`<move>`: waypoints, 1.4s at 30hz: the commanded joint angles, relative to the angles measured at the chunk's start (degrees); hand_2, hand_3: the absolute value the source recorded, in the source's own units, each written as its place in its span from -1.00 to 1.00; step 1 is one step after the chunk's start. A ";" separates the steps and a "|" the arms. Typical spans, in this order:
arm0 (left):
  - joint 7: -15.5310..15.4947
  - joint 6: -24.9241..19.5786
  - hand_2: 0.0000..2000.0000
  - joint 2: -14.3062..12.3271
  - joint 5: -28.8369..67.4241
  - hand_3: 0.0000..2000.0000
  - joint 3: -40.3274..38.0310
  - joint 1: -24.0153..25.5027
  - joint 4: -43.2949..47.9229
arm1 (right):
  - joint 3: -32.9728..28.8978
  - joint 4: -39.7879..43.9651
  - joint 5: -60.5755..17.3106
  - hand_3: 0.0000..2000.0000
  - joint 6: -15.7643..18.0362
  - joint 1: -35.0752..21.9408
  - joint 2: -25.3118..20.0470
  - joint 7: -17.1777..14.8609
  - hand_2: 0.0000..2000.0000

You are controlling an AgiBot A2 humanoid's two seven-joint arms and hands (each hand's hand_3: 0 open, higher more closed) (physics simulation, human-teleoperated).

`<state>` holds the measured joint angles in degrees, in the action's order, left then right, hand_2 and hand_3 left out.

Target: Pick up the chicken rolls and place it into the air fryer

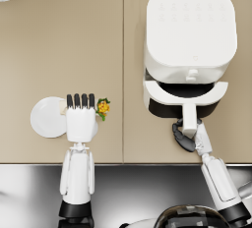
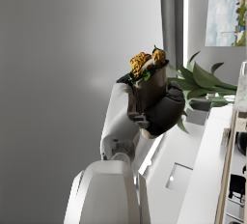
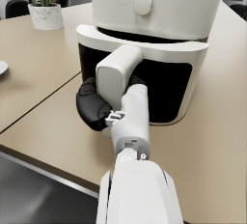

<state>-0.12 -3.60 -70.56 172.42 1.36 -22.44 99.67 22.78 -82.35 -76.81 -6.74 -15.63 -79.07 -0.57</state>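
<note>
With the left hand (image 1: 80,119) clamped on the chicken roll (image 1: 102,107) above the plate (image 1: 45,117) and the right hand (image 1: 185,136) gripping the air fryer (image 1: 189,33) drawer handle (image 1: 189,113), a tilted carry rightward could spill filling.

No readable text, label, brand or number anywhere. The glossy white, rounded-square air fryer (image 1: 189,35) has faint rows of pale marks on its top in the head view, too blurred to read, and two round white knobs on its front in the right wrist view carry no legible markings. The framed picture on the wall (image 2: 226,18) in the left wrist view shows a blurry scene, no lettering.
</note>
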 commanded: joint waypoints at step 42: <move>0.10 2.67 -1.00 -14.53 -26.40 -1.00 27.08 -15.81 -7.01 | 20.11 -27.10 0.24 1.00 -0.84 8.81 34.03 0.42 1.00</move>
<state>-0.01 -0.68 -86.56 146.02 31.10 -40.21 90.34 42.90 -109.48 -76.58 -7.61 -6.82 -45.05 -0.15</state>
